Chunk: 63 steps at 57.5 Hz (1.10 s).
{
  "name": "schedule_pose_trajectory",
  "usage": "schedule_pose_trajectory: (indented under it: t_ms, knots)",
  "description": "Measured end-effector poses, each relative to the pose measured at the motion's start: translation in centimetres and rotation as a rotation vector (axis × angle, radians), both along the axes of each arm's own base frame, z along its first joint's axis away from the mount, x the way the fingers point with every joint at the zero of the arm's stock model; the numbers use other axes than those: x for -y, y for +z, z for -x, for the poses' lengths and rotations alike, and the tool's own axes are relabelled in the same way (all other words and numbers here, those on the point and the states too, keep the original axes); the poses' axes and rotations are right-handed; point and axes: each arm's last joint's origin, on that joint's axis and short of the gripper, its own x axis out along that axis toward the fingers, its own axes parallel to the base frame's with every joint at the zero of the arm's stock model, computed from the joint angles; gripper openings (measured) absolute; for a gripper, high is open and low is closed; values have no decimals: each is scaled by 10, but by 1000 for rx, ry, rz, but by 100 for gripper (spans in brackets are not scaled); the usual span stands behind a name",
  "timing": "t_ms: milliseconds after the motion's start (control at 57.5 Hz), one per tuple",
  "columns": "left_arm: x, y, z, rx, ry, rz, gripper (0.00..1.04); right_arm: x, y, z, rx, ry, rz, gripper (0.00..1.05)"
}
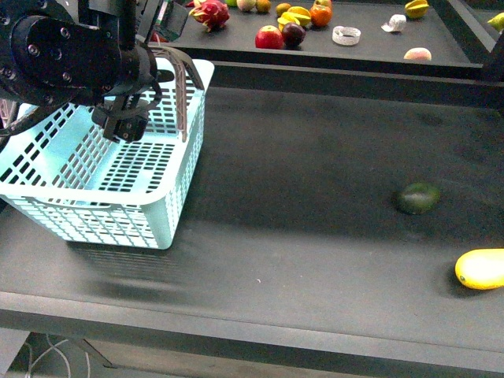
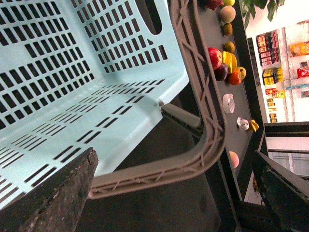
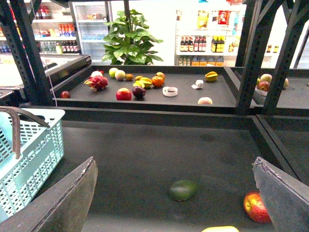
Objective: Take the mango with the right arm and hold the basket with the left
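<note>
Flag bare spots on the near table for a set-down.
Widest bare stretch: between the basket and the green fruit. The front strip left of the mango is also bare. Crowded: the back shelf, especially around the red apple.

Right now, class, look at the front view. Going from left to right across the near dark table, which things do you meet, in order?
Pale turquoise basket → dark green fruit → yellow mango, which lies at the right edge of the picture and nearer the camera than the green fruit.
</note>
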Motion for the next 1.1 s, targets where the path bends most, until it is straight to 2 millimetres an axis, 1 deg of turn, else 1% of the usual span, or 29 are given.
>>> schedule_pose_trajectory:
  t_ms: [139,365,522,574,626,748,765,800,817,852,957,991,1026,1096]
  knots:
    - [-9,-1,-26,4,8,2,97,0,0,0,0,0,0,96]
    - [-23,-15,-64,-11,6,-8,97,0,0,0,0,0,0,96]
    - [-30,-20,-80,-15,-2,-28,96,0,0,0,0,0,0,96]
    - [-33,-18,-84,-8,-4,-32,87,0,0,0,0,0,0,96]
    - [-36,-16,-87,1,-3,-37,77,0,0,0,0,0,0,96]
    - [-42,-14,-90,12,-2,-42,55,0,0,0,0,0,0,96]
    - [-43,-14,-90,13,0,-43,51,0,0,0,0,0,0,96]
    - [-43,-14,-89,12,-1,-46,41,0,0,0,0,0,0,96]
    - [-43,-14,-89,12,-1,-46,39,0,0,0,0,0,0,96]
    - [-43,-14,-89,13,0,-45,28,0,0,0,0,0,0,96]
    - [-43,-12,-91,19,11,20,11,0,0,0,0,0,0,96]
    - [-42,-12,-91,17,2,29,7,0,0,0,0,0,0,96]
    - [-42,-13,-91,14,-12,5,5,0,0,0,0,0,0,96]
    - [-42,-13,-88,10,-35,-31,5,0,0,0,0,-1,0,96]
